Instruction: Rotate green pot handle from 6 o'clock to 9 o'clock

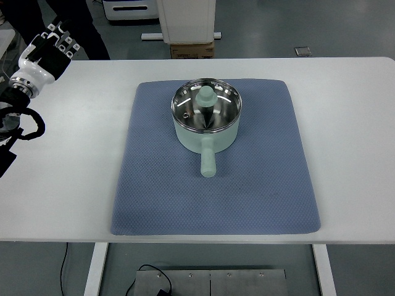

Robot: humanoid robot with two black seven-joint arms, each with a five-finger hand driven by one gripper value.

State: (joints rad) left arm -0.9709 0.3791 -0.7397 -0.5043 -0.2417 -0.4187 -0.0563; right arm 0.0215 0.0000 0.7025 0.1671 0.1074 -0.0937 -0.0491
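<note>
A pale green pot [206, 117] with a glass lid and a green knob [206, 95] stands on a blue mat [154, 185] in the middle of the white table. Its handle [208, 161] points straight toward the near edge, at 6 o'clock. My left hand [52, 42] is at the far left corner of the table, well away from the pot, with its fingers spread and holding nothing. The right arm does not show.
The white table [68, 160] runs to the picture's left and right edges around the mat. Beyond the far edge stand a cardboard box [191, 49] and a white cabinet [185, 18]. A dark-clothed person [68, 15] stands at the far left, behind my left hand.
</note>
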